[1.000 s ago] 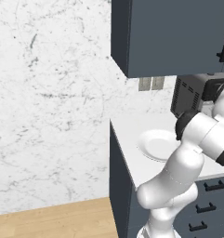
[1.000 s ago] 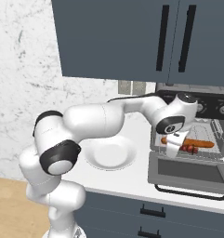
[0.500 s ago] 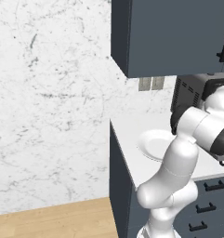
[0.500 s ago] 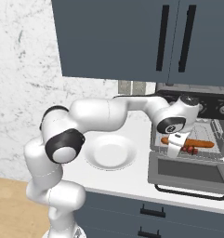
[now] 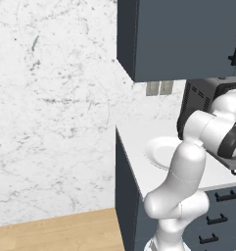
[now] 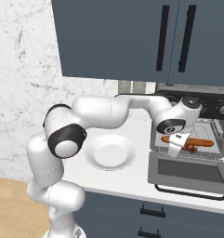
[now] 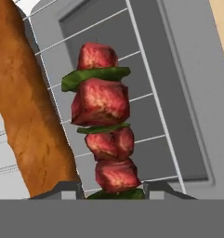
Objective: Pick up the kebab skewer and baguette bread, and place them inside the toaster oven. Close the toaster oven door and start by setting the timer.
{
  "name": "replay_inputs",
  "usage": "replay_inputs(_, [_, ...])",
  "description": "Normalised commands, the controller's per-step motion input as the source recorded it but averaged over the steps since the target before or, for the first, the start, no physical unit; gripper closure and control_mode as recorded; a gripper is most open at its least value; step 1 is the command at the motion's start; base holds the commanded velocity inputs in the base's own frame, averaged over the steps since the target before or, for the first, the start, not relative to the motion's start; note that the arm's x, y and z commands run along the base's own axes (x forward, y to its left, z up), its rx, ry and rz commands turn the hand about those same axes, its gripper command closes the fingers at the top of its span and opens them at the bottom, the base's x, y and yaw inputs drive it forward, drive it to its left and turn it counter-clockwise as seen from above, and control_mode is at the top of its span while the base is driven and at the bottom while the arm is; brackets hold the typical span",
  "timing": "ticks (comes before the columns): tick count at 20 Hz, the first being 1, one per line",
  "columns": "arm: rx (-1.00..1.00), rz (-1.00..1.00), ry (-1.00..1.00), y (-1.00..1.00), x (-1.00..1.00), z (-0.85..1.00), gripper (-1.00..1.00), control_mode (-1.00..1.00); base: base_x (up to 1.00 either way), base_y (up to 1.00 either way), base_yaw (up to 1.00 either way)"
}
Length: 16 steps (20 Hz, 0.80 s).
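toaster oven [image 6: 191, 135] door [image 6: 187, 172] down, baguette bread [image 7: 29, 116] on its rack, claw [image 7: 114, 191] gripping kebab skewer [image 7: 103, 125] alongside

A glossy white arm [image 6: 104, 111], built of fat rounded segments like stacked tubes. Beside the white plate [image 6: 108, 152], one joint shows a dark ring around a pale grey cap. Nearer the toaster oven [image 6: 197, 135], the wrist carries another black collar with a small round mark, and a white slab-shaped hand piece.
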Motion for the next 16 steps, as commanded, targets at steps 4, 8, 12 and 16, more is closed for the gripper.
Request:
replay_inputs(4, [0.0,0.0,-0.07,-0.01,0.06,0.0,1.0,-1.0,0.0,0.0,0.0])
replay_inputs(8, [-0.02,0.0,-0.04,0.0,0.0,-0.11,-1.0,-1.0,0.0,0.0,0.0])
replay_inputs(12, [-0.03,0.0,0.0,0.0,0.03,-0.07,-1.0,-1.0,0.0,0.0,0.0])
replay_inputs(16, [-0.02,0.0,-0.01,0.0,0.01,-0.03,-1.0,-1.0,0.0,0.0,0.0])
